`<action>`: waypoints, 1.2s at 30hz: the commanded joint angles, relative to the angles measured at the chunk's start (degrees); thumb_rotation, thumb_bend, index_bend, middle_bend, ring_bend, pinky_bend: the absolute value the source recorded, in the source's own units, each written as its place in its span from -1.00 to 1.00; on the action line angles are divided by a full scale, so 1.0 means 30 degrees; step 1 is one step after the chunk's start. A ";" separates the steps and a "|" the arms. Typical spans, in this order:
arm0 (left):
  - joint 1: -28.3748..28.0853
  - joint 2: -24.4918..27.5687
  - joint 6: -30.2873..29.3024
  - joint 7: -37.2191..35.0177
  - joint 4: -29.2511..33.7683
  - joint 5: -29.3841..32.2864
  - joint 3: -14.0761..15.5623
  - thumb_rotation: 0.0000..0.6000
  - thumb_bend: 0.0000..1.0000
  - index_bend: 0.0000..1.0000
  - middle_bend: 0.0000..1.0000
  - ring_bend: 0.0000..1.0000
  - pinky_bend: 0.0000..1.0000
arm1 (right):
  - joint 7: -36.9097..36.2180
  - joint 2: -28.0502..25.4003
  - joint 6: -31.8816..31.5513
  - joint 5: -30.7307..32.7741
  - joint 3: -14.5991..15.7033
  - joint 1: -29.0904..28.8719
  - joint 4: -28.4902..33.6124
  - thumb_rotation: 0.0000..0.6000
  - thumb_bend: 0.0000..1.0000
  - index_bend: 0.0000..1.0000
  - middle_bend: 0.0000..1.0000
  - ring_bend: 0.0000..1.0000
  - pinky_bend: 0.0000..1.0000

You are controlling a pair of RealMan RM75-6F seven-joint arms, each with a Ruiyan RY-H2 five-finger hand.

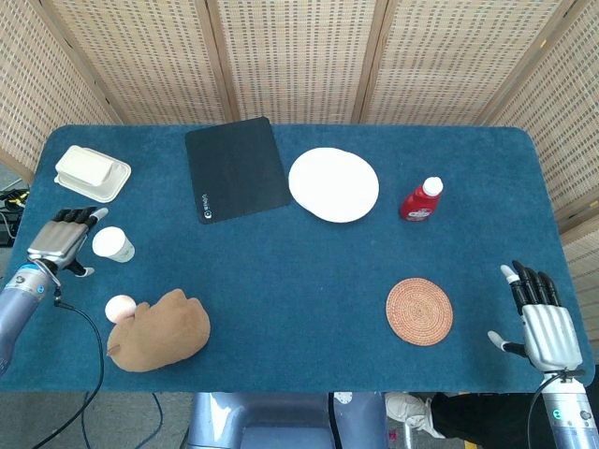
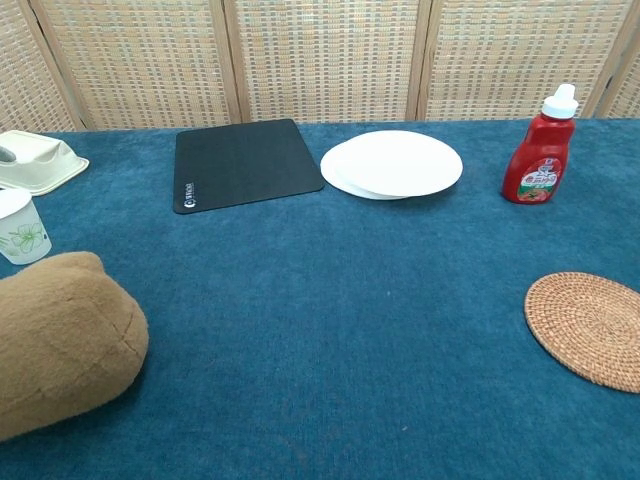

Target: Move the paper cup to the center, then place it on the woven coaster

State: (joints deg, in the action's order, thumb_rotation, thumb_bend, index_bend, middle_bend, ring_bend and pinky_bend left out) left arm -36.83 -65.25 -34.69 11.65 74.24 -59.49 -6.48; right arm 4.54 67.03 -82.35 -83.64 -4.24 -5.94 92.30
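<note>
The white paper cup (image 1: 112,244) (image 2: 20,227) stands upright at the table's left side. My left hand (image 1: 64,240) is just left of it, fingers apart, a small gap between them and the cup; nothing is held. The round woven coaster (image 1: 419,311) (image 2: 588,329) lies flat at the front right. My right hand (image 1: 543,316) hovers open near the table's right front corner, well right of the coaster. Only a fingertip of my left hand shows in the chest view.
A brown plush toy (image 1: 161,329) with a pink ball (image 1: 120,307) lies in front of the cup. A cream lidded box (image 1: 92,173) sits at the back left, a black mat (image 1: 237,168) and white plate (image 1: 333,184) at the back, a red sauce bottle (image 1: 420,200) right of them.
</note>
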 commanded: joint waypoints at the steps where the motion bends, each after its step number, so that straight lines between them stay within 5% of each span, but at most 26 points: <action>1: -0.0381 -0.0367 0.0173 0.0434 -0.0260 0.0461 0.0144 1.00 -0.61 -1.00 -1.00 -1.00 -1.00 | -0.0049 -0.0006 -0.0026 0.0009 -0.0016 0.0008 -0.0029 1.00 -0.96 -1.00 -1.00 -1.00 -1.00; 15: -0.1343 -0.1383 0.0514 0.1547 -0.1077 0.2353 0.0711 1.00 -0.60 -0.98 -1.00 -1.00 -1.00 | -0.0237 0.0020 -0.0175 0.0075 -0.0099 0.0062 -0.0134 1.00 -0.96 -1.00 -1.00 -1.00 -1.00; 30: -0.1574 -0.2104 0.0325 0.1471 -0.1484 0.2871 0.1283 1.00 -0.48 -0.42 -1.00 -1.00 -1.00 | -0.0187 0.0073 -0.0217 0.0040 -0.0094 0.0070 -0.0146 1.00 -0.97 -1.00 -1.00 -1.00 -1.00; 36: -0.1520 -0.2312 0.0069 0.1314 -0.1603 0.2662 0.1397 1.00 -0.41 -0.38 -1.00 -1.00 -1.00 | -0.0271 0.0082 -0.0308 0.0040 -0.0126 0.0103 -0.0164 1.00 -0.96 -1.00 -1.00 -1.00 -1.00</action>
State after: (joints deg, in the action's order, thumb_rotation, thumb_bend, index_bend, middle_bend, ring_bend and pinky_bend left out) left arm -41.41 -72.15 -34.42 15.62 69.45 -51.46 -2.33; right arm 3.75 67.28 -83.27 -83.53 -4.61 -5.64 91.82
